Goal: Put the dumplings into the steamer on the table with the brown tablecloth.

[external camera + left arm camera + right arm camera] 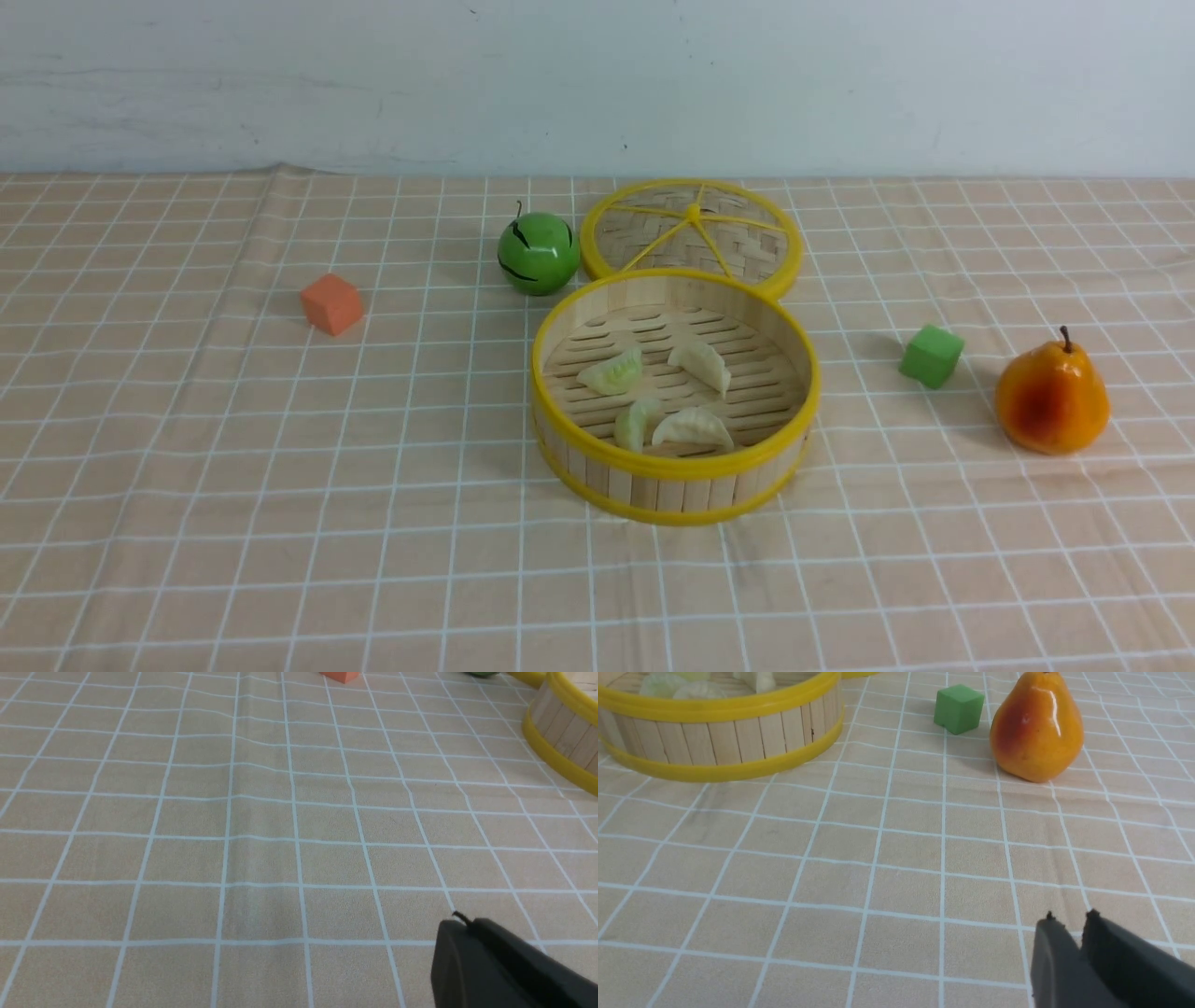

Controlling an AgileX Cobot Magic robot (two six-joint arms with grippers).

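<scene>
The steamer (674,464) stands at the middle of the table on the brown tablecloth (280,467). Inside it lie four dumplings: a green one (611,372), a white one (702,364), a second green one (637,422) and a second white one (693,427). Neither arm shows in the front view. My left gripper (462,921) is shut and empty over bare cloth, with the steamer's wall (565,728) well away from it. My right gripper (1070,917) is empty, its jaws nearly together with a thin gap at the tips, far from the steamer (719,732).
The flat woven lid (691,229) lies behind the steamer, beside a green watermelon (538,252). An orange cube (331,303) sits to the left. A green cube (931,355) and a pear (1052,397) sit to the right, also in the right wrist view (1036,728).
</scene>
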